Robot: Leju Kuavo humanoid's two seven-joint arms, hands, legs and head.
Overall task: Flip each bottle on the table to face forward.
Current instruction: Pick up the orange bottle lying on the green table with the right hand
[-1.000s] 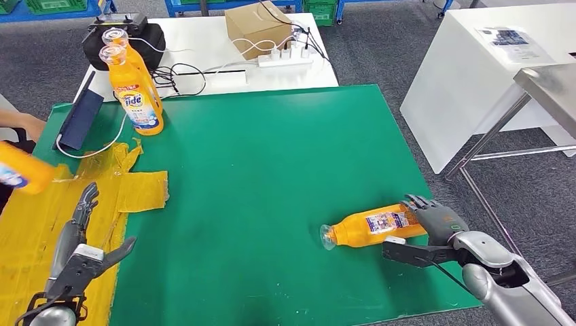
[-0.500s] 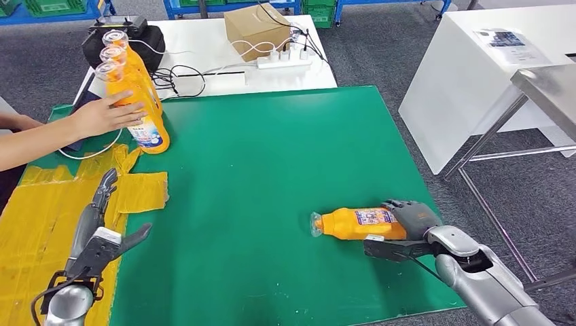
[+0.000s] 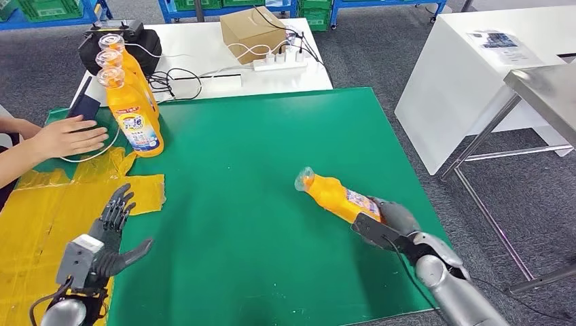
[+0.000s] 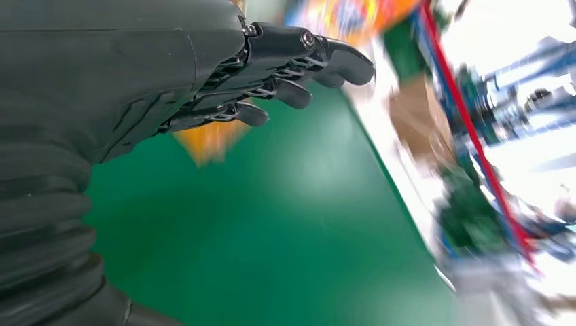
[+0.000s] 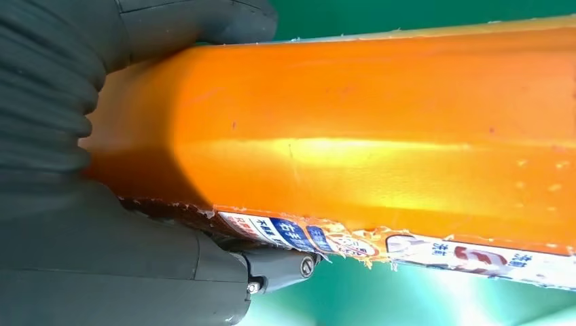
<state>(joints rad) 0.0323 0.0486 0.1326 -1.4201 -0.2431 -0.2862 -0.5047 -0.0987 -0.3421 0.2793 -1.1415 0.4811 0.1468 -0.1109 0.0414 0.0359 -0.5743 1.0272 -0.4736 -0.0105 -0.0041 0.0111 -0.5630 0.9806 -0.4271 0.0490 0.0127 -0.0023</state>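
The orange bottle (image 3: 337, 199) is sitting tilted over the green mat (image 3: 258, 204), clear cap pointing up and away, torn label peeling along its side. The right hand (image 3: 388, 224) is gripping its base end. The left hand (image 3: 109, 234) is hovering over the yellow sheet (image 3: 41, 217), fingers spread, holding nothing. Three upright bottles (image 3: 132, 112) are standing at the mat's far left corner.

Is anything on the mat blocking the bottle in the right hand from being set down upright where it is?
Nothing visible does. The right hand grips the orange bottle over bare green mat; the standing bottles and the person's hand are at the far left.
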